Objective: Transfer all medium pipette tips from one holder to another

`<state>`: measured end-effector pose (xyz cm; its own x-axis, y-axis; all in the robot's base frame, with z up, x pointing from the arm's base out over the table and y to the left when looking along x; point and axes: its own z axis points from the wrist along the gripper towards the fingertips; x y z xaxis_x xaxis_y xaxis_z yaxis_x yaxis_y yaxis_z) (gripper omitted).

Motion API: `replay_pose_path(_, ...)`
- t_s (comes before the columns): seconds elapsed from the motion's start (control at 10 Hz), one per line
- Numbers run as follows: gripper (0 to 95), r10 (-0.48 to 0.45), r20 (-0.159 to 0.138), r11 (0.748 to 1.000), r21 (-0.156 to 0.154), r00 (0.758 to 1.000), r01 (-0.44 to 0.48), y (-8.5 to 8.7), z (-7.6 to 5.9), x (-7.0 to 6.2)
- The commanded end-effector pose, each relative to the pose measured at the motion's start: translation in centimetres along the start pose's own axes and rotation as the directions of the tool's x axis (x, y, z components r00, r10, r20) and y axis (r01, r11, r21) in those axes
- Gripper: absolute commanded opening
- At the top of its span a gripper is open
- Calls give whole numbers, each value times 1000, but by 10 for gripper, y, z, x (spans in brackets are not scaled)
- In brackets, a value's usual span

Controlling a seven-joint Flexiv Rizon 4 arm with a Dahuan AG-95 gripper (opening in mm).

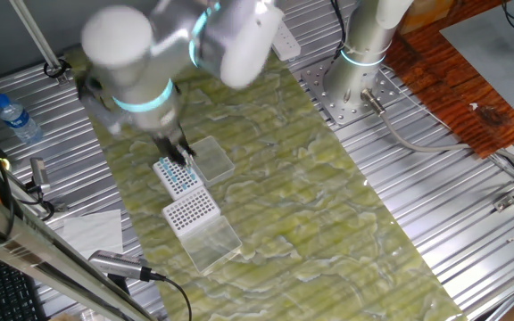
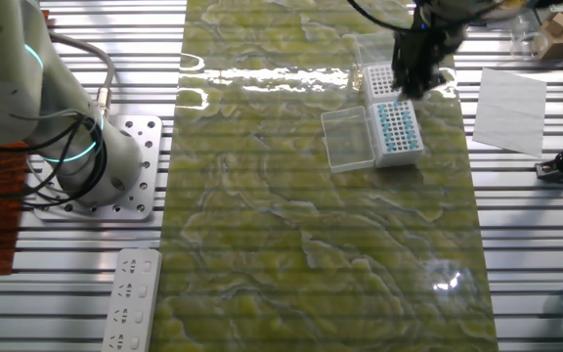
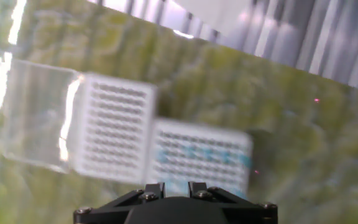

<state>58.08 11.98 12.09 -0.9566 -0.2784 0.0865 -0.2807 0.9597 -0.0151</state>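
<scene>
1. Gripper: black, two-finger, pointing down over the tip rack; its fingertips sit at the rack's far edge in one fixed view. The jaws have a gap between them, but how far apart or how nearly closed they are cannot be told. In the hand view both gripper fingers show, at the bottom edge.
2. Tips: rows of blue dots in a white grid rack, standing on the green mat. In the hand view the blue tops fill part of the right-hand grid, blurred.
3. Second rack: white grid with dark holes, no blue visible, touching or just beside the first rack. In the hand view it lies left of the tip rack.
4. Clear lids: one beside the tip rack, one beside the second rack.
5. Arm: white with a cyan ring, blurred, above the racks.
6. Water bottle: blue cap, on the slatted table, well apart from the racks.
7. Paper sheet: white, beside the mat.
8. Power strip: white, near the arm base.
</scene>
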Motion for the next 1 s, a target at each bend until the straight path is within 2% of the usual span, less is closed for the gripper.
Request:
replay_pose_path(0.1, 190, 1, 5, 1000, 1, 1000, -1, 12, 16, -14)
replay_pose_path(0.3, 190, -8, 11, 1000, 2, 1000, 8, 10, 26, -17)
replay_pose_path(0.7, 190, -15, 12, 1000, 4, 1000, 15, 7, 27, -16)
replay_pose_path(0.8, 0, -17, 12, 1000, 4, 1000, 17, 6, 27, -16)
replay_pose_path(1.0, 0, -22, 16, 1000, 4, 1000, 22, 2, 29, -16)
